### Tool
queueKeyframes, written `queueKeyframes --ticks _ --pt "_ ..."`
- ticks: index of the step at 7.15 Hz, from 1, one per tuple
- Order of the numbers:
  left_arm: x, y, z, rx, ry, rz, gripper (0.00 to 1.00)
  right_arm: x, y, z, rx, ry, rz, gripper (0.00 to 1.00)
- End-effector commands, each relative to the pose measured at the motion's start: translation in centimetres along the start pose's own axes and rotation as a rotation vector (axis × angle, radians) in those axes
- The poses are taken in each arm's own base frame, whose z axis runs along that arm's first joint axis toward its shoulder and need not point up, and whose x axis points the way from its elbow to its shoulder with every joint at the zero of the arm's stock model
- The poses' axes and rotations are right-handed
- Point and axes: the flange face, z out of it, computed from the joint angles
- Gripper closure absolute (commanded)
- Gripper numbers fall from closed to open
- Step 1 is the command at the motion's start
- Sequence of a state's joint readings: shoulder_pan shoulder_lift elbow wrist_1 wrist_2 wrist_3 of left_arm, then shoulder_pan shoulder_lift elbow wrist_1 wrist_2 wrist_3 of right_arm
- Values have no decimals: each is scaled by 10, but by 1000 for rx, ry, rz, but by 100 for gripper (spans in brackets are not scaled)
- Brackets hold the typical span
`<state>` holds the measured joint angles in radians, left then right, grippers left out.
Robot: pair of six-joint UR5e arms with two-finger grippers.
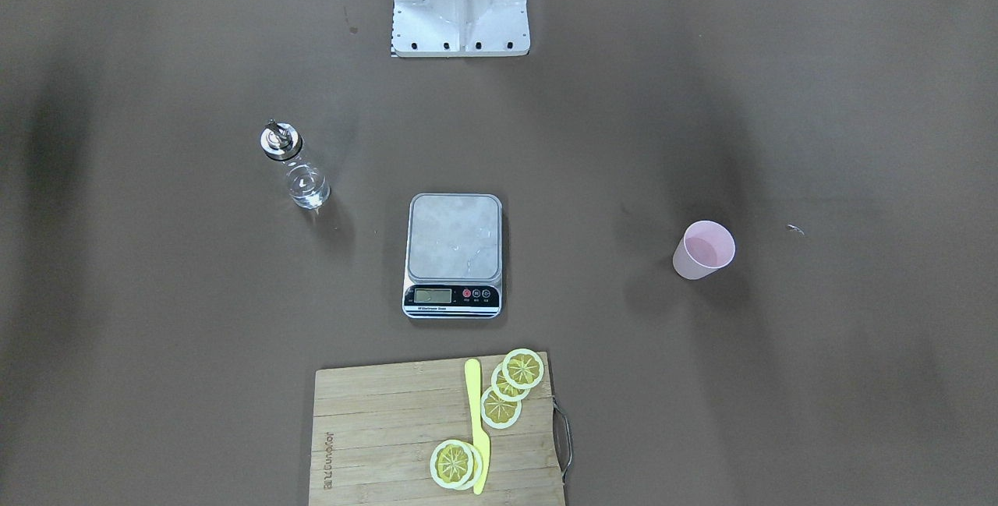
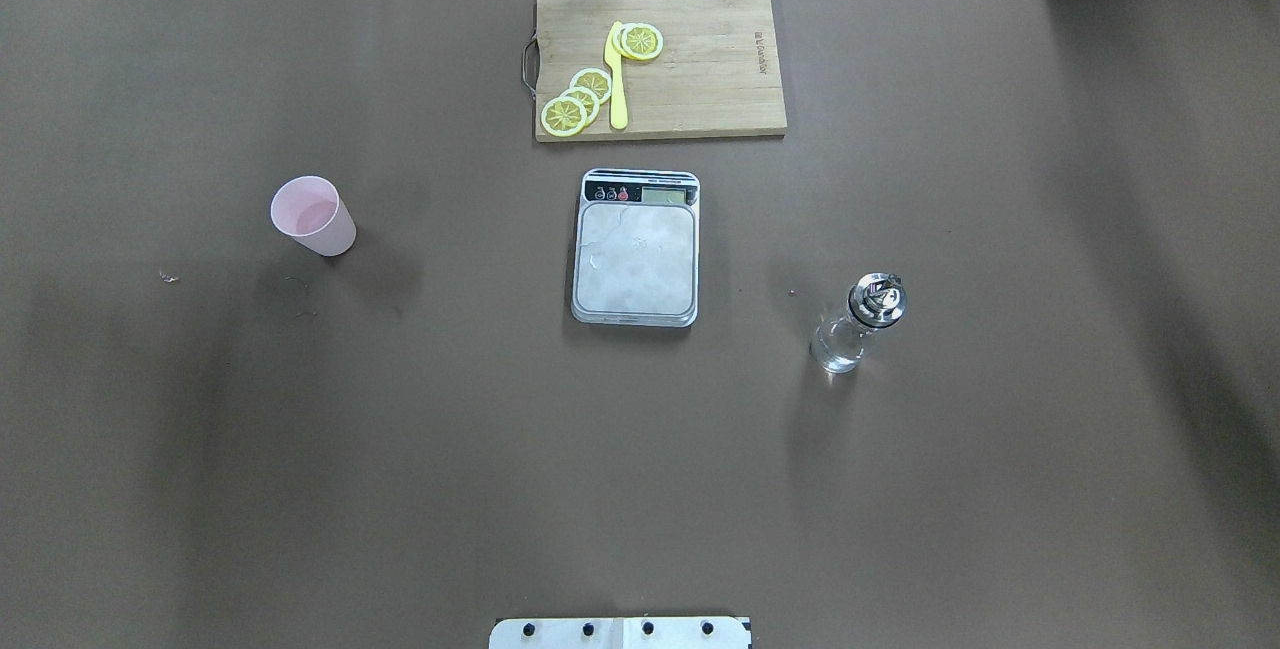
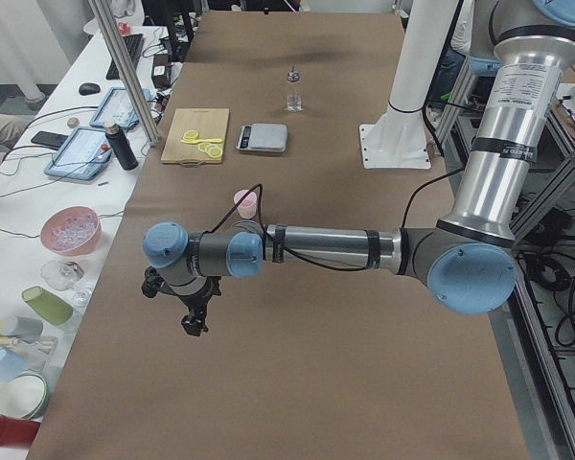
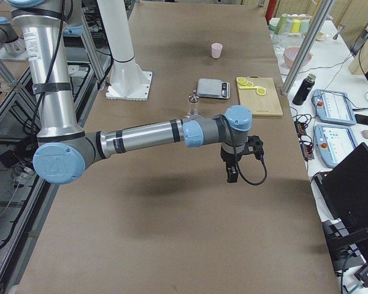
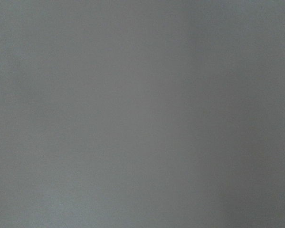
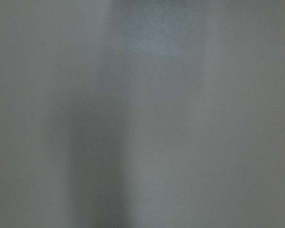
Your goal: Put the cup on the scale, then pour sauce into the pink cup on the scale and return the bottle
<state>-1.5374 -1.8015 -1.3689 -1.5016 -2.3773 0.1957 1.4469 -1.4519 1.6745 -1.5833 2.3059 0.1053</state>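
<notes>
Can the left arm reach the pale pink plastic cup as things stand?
Probably yes: the pale pink plastic cup stands upright on open brown table on that arm's side, nothing beside it, the left gripper hanging nearby.

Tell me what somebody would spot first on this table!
Probably the silver scale in the middle of the brown table, empty on top. A pink cup stands alone on the robot's left, a small glass bottle on its right, and beyond the scale lies a wooden board with lemon slices and a yellow knife.

Right hand (image 4: 231, 177) pointing down above table (image 4: 172, 239), bottle (image 4: 194, 101) beside scale (image 4: 213, 88), cup (image 4: 216, 50) beyond
</notes>
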Motion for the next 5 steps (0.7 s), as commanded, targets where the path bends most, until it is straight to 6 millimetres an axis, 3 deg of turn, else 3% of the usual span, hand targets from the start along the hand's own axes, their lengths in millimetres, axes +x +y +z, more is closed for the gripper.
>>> queueKeyframes --ticks 1,3,5 --pt "0 1 1 -1 1 -3 1 6 8 6 -11 6 -6 0" --pt "8 -5 -8 16 -6 2 1 5 7 10 -19 16 -35 0" --pt "55 -23 -46 85 -19 -12 1 14 21 23 -48 11 -17 0"
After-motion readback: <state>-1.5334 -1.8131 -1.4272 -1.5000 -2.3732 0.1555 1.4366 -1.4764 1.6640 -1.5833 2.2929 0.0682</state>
